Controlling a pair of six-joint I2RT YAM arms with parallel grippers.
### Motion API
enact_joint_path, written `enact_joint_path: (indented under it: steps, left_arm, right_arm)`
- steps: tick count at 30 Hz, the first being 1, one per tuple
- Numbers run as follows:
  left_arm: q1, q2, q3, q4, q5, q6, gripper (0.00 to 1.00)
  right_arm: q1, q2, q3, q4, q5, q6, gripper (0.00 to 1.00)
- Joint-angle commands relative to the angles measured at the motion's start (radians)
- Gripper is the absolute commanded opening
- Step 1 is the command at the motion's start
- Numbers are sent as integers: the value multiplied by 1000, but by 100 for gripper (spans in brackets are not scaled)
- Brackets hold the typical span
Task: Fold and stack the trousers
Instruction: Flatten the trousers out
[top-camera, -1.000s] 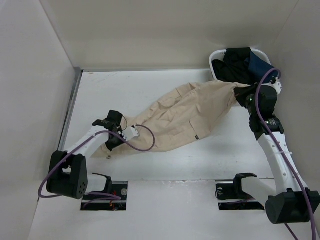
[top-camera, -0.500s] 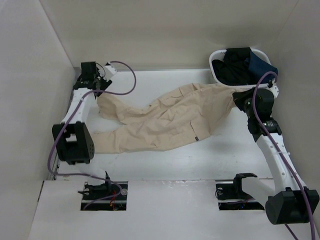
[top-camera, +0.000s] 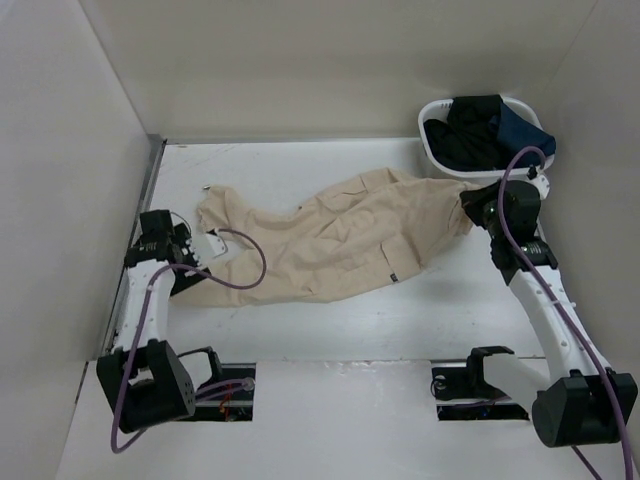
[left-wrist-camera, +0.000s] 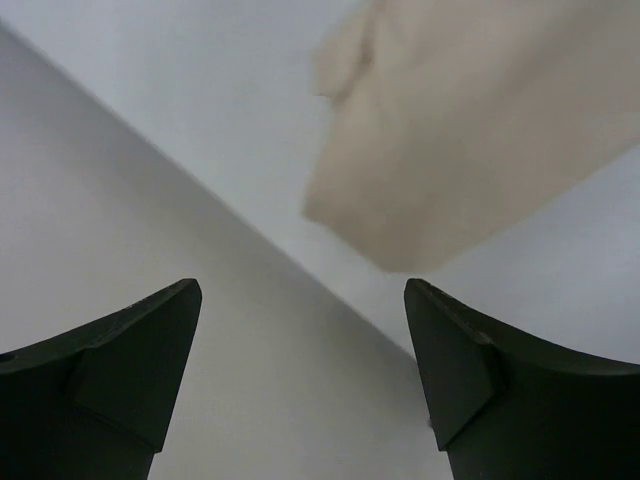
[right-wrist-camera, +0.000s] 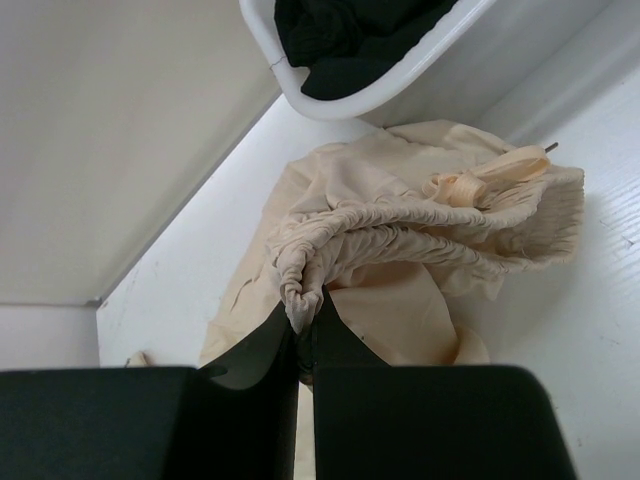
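Observation:
The beige trousers (top-camera: 350, 235) lie wrinkled across the middle of the table, with one leg end at the back left (top-camera: 208, 196) and the other at the near left (top-camera: 200, 290). My right gripper (top-camera: 468, 205) is shut on a bunched fold of the waistband (right-wrist-camera: 305, 290), its jaws pressed together on the cloth (right-wrist-camera: 305, 315). My left gripper (top-camera: 190, 250) hovers between the two leg ends at the table's left side. In the left wrist view it is open (left-wrist-camera: 300, 290) with nothing between the fingers, and a trouser end (left-wrist-camera: 470, 130) lies ahead of it.
A white basket (top-camera: 432, 150) stands in the back right corner, holding black and navy garments (top-camera: 485, 125); its rim (right-wrist-camera: 400, 85) shows just beyond the waistband. White walls close in the left, back and right sides.
My left gripper carried a leg end from the near left to the back left, opened, let it go there, and drew back toward the front. The right gripper stayed shut and shifted slightly nearer.

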Motion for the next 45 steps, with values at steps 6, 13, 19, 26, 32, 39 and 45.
enact_joint_path:
  steps: [6,13,19,26,32,39,45]
  left_arm:
    - [142,313,127,171,88,-174,84]
    - [255,588,416,-249,318,-175,74]
    - [274,666,492,-368,399,-134,70]
    - [268,789,640,-338,491,-375,68]
    - [252,844,553,-285,338,-391,62]
    - [258,759,503,-135,286,-501,1]
    - [272,368,525,40,283,-625,0]
  right_arm:
    - [49,37,46,65,10,-27,2]
    - [77,20,47,25,62,-29,2]
    - [77,2,55,-13,75,-40,2]
    - [77,2,67,-22,86,-40,3]
    - [77,-4,66,-22,95,-40,3]
    - [56,-18,66,-22,93,-52,2]
    - [-70,-147,40,-41,89,-81,1]
